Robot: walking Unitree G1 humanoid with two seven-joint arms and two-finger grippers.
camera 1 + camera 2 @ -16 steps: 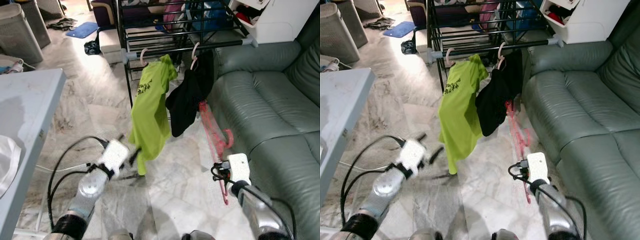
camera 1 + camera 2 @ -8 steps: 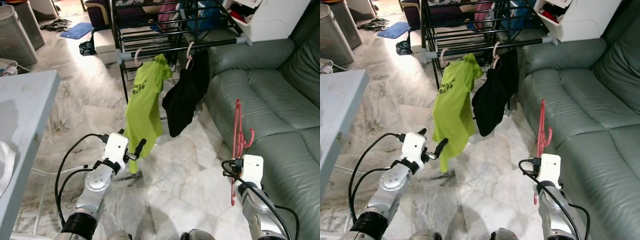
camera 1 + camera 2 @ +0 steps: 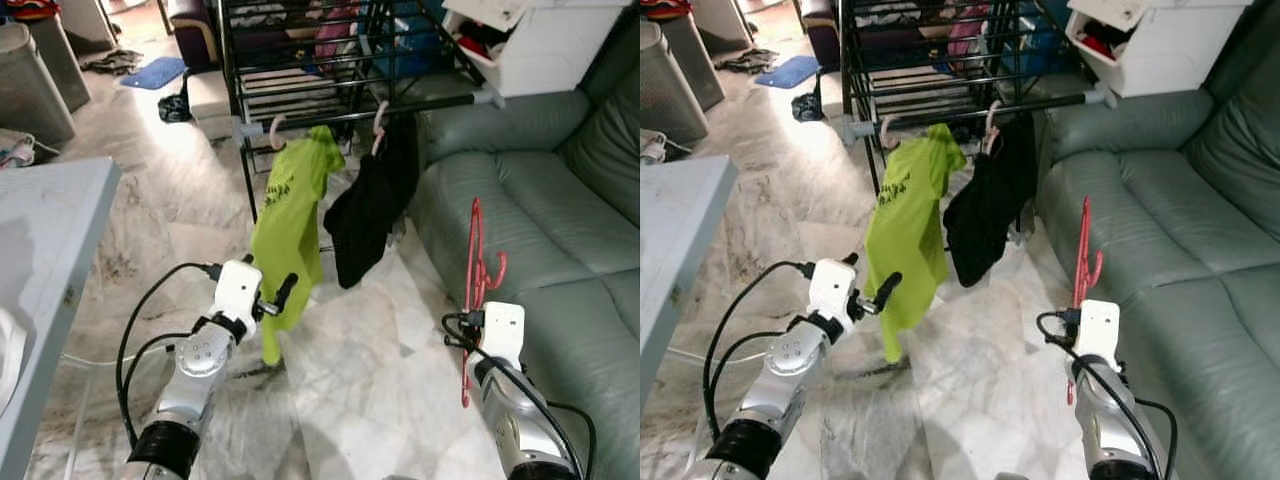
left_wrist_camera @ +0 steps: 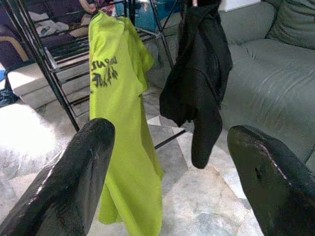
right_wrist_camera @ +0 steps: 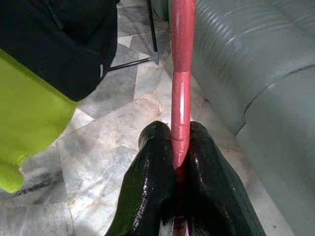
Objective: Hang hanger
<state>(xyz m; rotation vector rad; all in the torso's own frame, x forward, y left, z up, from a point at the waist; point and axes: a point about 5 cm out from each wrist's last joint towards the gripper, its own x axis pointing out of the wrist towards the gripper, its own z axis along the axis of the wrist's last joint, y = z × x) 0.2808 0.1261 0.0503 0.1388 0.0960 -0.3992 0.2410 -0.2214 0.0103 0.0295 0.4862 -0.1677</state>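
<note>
My right gripper (image 5: 179,140) is shut on the lower part of a red hanger (image 3: 475,262), which it holds upright in front of the sofa, hook end (image 3: 497,268) to the right. Ahead stands a black drying rack with a grey-ended black rail (image 3: 360,110). A lime green shirt (image 3: 290,210) and a black garment (image 3: 370,205) hang from the rail on pale pink hangers (image 3: 378,115). My left gripper (image 3: 268,280) is open and empty, low beside the green shirt's hem. In the left wrist view its fingers (image 4: 81,182) frame both garments.
A grey-green leather sofa (image 3: 560,200) runs along the right, close to the red hanger. A grey table (image 3: 50,230) stands at the left. To the right of the rack is a white cabinet (image 3: 540,40), and to its left are a bin (image 3: 35,80) and clutter on the marble floor (image 3: 350,360).
The right gripper has swung the red hanger from leaning toward the black garment to upright by the sofa. The left arm has risen slightly. The view has shifted a little.
</note>
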